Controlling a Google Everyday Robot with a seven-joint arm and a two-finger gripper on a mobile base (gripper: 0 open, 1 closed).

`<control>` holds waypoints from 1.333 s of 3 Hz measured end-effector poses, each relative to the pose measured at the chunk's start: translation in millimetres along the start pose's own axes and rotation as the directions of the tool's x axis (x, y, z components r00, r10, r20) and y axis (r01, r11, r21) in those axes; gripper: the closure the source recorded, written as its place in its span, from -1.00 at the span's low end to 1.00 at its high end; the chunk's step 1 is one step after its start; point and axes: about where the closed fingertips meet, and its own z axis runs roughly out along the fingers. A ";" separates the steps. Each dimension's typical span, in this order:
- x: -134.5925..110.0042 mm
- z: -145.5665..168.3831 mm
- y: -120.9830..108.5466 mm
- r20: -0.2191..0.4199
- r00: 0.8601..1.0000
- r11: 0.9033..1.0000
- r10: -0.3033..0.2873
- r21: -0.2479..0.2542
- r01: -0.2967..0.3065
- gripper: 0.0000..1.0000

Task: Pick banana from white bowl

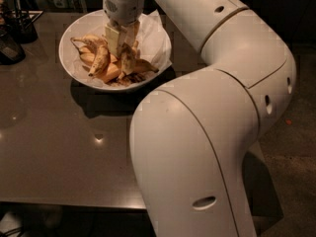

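The white bowl [153, 43], lined with crumpled white paper, stands at the back of the dark table and holds several bananas. My gripper [122, 42] reaches straight down into the bowl's middle. Its pale fingers [112, 37] are closed around the speckled, dark-blotched banana [128, 60], which stands nearly upright between them, its lower end still among the others. A cleaner yellow banana [100, 60] lies just to the left of it. More bananas [111, 74] lie beneath.
Dark containers [15, 31] stand at the table's far left edge. My own large white arm [207, 132] fills the right and front of the view and hides that part of the table [54, 147]. The floor shows at the right.
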 end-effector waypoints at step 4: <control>12.7 -56.4 22.5 0.100 0.992 0.995 -0.075 0.072 0.068 1.00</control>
